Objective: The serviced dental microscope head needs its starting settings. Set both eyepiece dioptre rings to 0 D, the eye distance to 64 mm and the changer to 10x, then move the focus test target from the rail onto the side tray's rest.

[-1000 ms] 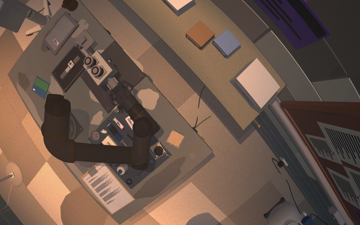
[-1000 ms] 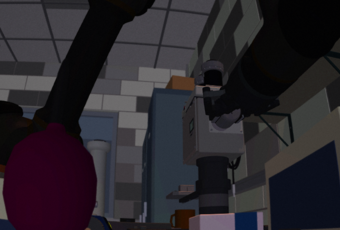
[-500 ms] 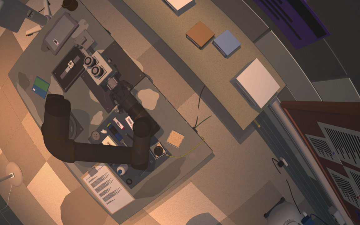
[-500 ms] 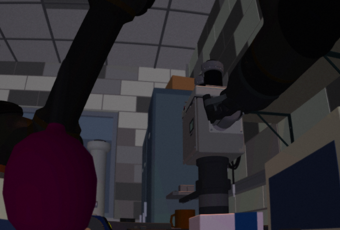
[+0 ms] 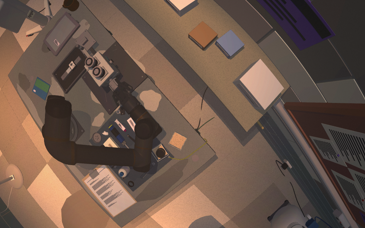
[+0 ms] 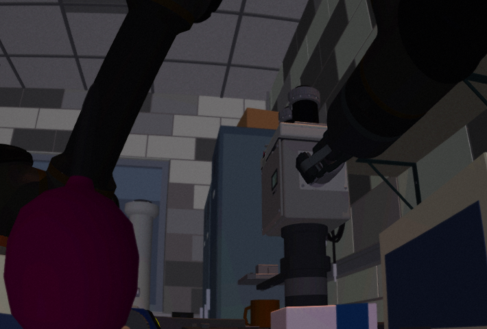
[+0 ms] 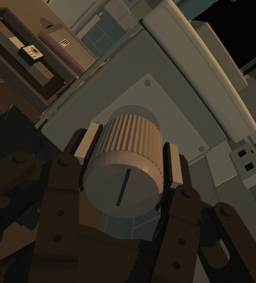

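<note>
The ribbed changer knob (image 7: 126, 163) sticks out from the side plate of the grey microscope head (image 5: 104, 71). Its end face carries a dark pointer line. Two eyepieces with knurled dioptre rings (image 5: 94, 67) stand on top of the head. The focus test target (image 7: 30, 51), a small black-and-white card block, sits on the rail (image 5: 72, 67) in the dark tray beside the head. My gripper (image 7: 127, 158) reaches in from the side of the head (image 6: 310, 167) and is closed on the changer knob.
A grey tablet-like tray (image 5: 61, 32) lies beyond the rail at the table's far end. A dark mat with small tools (image 5: 118, 133) and a clipboard (image 5: 108, 190) lie under my arm. A green card (image 5: 41, 88) lies near the table edge.
</note>
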`<action>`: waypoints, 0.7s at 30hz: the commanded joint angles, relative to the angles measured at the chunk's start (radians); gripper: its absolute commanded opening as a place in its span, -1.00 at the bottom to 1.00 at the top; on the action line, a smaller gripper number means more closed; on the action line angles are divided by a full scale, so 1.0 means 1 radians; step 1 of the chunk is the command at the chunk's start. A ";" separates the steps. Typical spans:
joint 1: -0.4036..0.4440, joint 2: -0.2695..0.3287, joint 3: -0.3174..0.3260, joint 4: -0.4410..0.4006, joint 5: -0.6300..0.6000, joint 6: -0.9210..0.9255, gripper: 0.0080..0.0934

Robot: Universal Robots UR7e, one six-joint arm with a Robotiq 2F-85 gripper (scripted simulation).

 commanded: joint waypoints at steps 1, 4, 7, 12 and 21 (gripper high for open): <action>0.000 -0.001 0.000 0.000 0.000 -0.023 -1.00; 0.000 -0.001 0.000 0.000 0.000 -0.102 -1.00; 0.000 -0.001 0.000 0.000 0.000 -0.182 -1.00; 0.000 -0.001 0.000 0.000 0.000 -0.315 -1.00; 0.000 -0.001 0.000 0.000 0.000 -0.541 -1.00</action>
